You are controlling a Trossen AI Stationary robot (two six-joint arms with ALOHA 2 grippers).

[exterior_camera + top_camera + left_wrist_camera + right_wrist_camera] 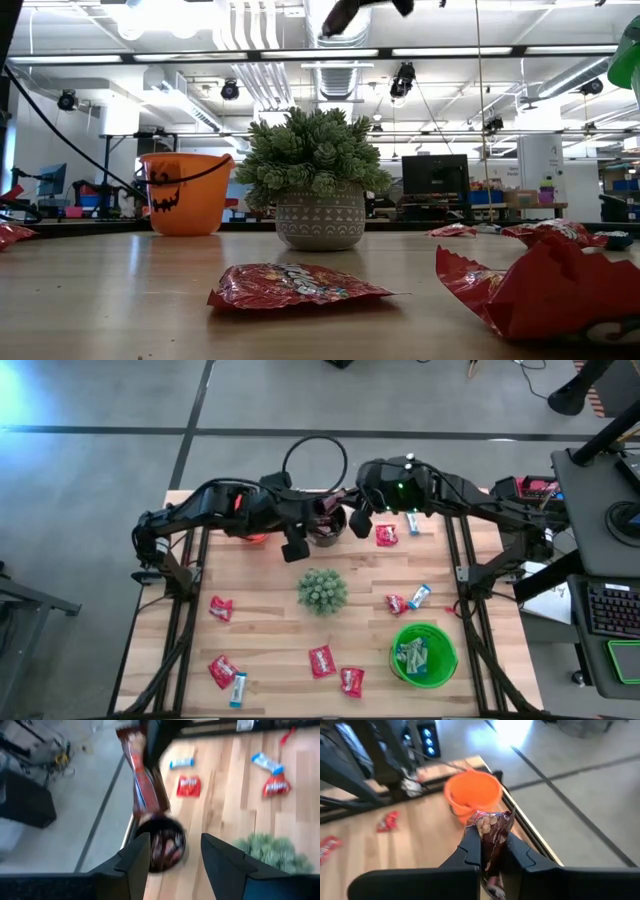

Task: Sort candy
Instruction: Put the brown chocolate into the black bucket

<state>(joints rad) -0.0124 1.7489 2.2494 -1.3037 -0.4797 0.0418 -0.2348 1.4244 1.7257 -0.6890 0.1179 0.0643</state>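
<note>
A: Dark brown wrapper, that is what the right gripper (492, 851) has pinched between its fingers, a brown candy (490, 832) held up in the air so it clears the table.

B: And the left gripper (172, 855) stands spread with nothing in it, right above the dark bucket (161, 842). Looks like a handover, judging by how the two meet at the table's far edge.

A: The brown candy hangs over that bucket, which already holds brown wrappers, so it seems the browns belong there.

B: The orange bucket (472, 794) sits beside it, and the green bucket (423, 653) near the front has blue-and-white ones inside.

A: Plenty left, though. Red candies (322, 660) and blue ones (419, 596) lie scattered around the plant (322, 590).
</note>
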